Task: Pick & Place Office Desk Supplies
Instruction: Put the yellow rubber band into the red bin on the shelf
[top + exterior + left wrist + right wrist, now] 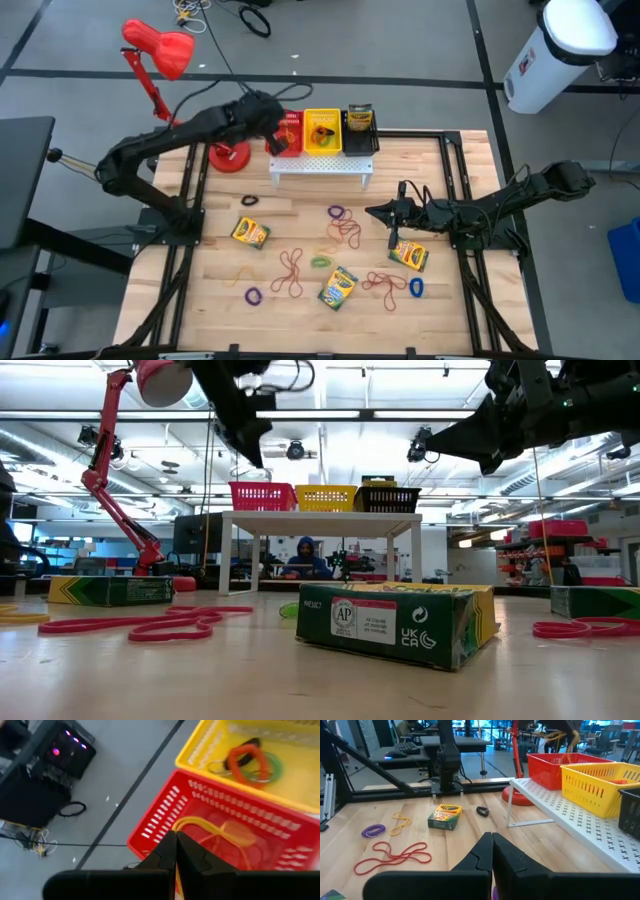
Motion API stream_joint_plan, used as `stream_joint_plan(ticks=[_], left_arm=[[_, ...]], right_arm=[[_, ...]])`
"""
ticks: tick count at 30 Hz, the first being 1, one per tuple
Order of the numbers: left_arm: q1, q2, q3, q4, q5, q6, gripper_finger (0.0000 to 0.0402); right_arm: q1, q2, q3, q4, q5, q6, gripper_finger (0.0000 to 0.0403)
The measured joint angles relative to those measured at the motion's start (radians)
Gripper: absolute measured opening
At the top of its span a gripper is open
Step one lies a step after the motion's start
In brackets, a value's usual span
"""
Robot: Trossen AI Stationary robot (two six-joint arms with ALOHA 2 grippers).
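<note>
Left gripper (176, 851) over the red basket (289, 133) on the white rack (322, 166), fingers closed on a yellow rubber band (210, 827) that dangles into the basket; its lower end is hidden behind the fingers. Right gripper (395, 213) hovers right of the rack, fingers closed, empty. Crayon boxes (250, 233) and loose bands (292, 270) lie on the surface in front of the rack.

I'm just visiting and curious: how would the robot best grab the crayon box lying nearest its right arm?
Probably from straight above. The crayon box lies flat on the table, so only its narrow sides offer hold. The right gripper would open its shut fingers and close them across the box's shorter width, near the middle so it stays level.
</note>
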Motion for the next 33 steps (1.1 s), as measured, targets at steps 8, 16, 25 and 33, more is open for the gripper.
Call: stream_joint_plan(ticks=[8, 16, 25, 33], left_arm=[[0.086, 0.068, 0.0, 0.001, 0.096, 0.004, 0.0023], [0.042, 0.048, 0.0, 0.004, 0.074, -0.001, 0.0118], [-0.058, -0.012, 0.0, 0.002, 0.074, 0.028, 0.0132], [-0.144, -0.036, -0.033, 0.1, 0.211, -0.015, 0.0072]], right_arm=[[0.0, 0.0, 0.0, -0.003, 0.0, 0.0, 0.0005], [0.0, 0.0, 0.0, -0.003, 0.0, 0.002, 0.0005], [0.0, 0.0, 0.0, -0.004, 0.0, 0.002, 0.0005], [0.0, 0.0, 0.0, -0.003, 0.0, 0.003, 0.0005]])
